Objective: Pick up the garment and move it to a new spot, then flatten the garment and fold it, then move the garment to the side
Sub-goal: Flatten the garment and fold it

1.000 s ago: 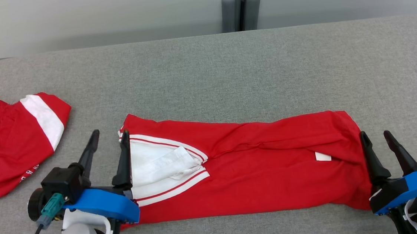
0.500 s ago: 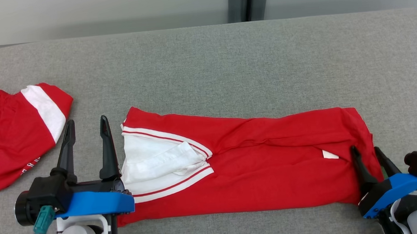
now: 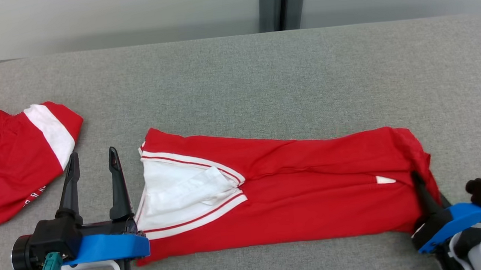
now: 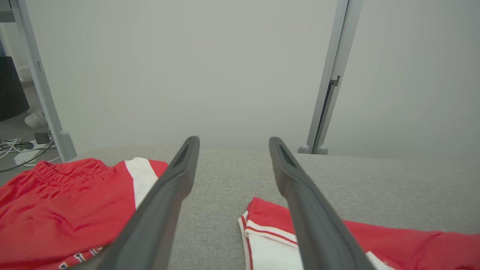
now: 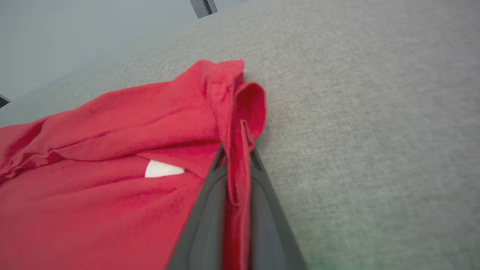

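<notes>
Since a sec ago your right hand (image 5: 238, 161) has gone from apart to clamped. It now pinches the right-end hem of the garment (image 3: 296, 190), w/ a ridge of red cloth standing up between the fingers. The left hand (image 3: 92, 154) has slid off the collar (image 3: 184, 186) edge and now sits just beside it, fingers wide apart, holding nothing.

The garment lies as a long red band across the near-middle of the worktop (image 3: 261, 77), collar end to your left, white label (image 3: 385, 179) near the right end. A second red piece (image 3: 7, 170) lies well apart at far left.

Step in hand, as I read it: gripping the right end alone to drag the garment to the right. Only one end is held, so pull gently — a hard tug would likely drag the band askew. Keep the left hand clear of the collar-end edge. Check the right pinch isn't hem-only. Then drag the right end to the right, keeping the cloth lightly taut.
</notes>
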